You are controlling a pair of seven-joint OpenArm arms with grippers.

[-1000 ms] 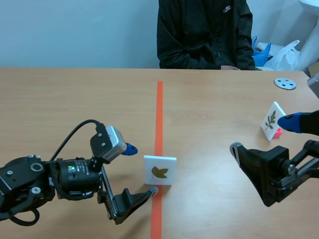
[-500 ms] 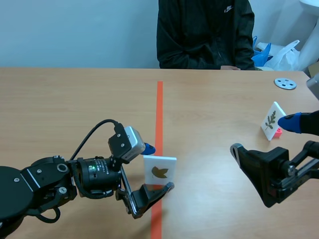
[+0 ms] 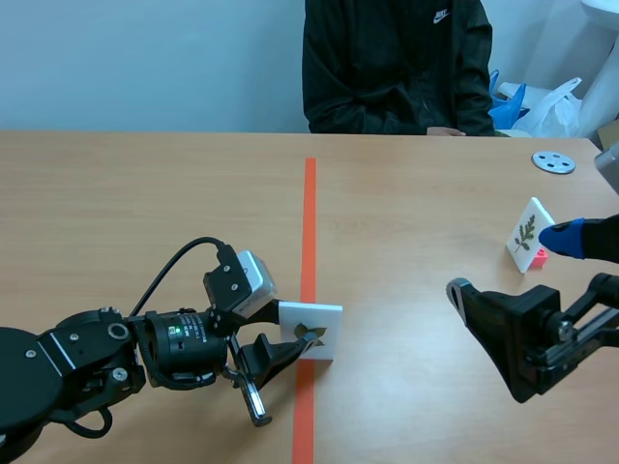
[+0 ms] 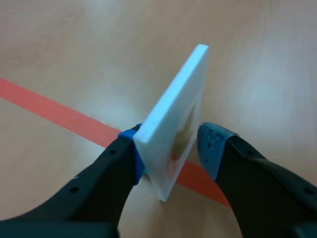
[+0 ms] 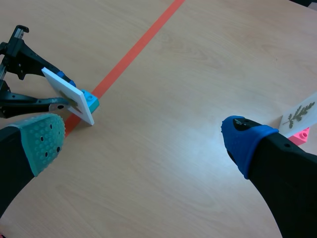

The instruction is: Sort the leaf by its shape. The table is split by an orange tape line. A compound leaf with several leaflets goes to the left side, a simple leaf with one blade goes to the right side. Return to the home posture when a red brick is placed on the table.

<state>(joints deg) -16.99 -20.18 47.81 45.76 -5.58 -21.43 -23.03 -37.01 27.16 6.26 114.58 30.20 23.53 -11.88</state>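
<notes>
A white card with a single-blade brown leaf (image 3: 311, 331) stands upright on a blue brick base (image 5: 90, 102), just right of the orange tape line (image 3: 309, 222). My left gripper (image 3: 280, 346) comes in low from the left and is shut on this card (image 4: 173, 114); one pad presses its back and the other its printed face. A second white card with a compound green leaf (image 3: 527, 232) leans on a pink base at the right. My right gripper (image 3: 508, 263) hangs open near that card (image 5: 299, 114), holding nothing.
A person in a dark jacket (image 3: 397, 68) sits across the table. A grey disc (image 3: 553, 161) lies at the far right, with a plastic bag (image 3: 556, 106) behind it. Bare wood stretches on both sides of the tape.
My left arm moved right toward the single-leaf card and its fingers closed onto it. The right arm and the compound-leaf card stayed where they were.
</notes>
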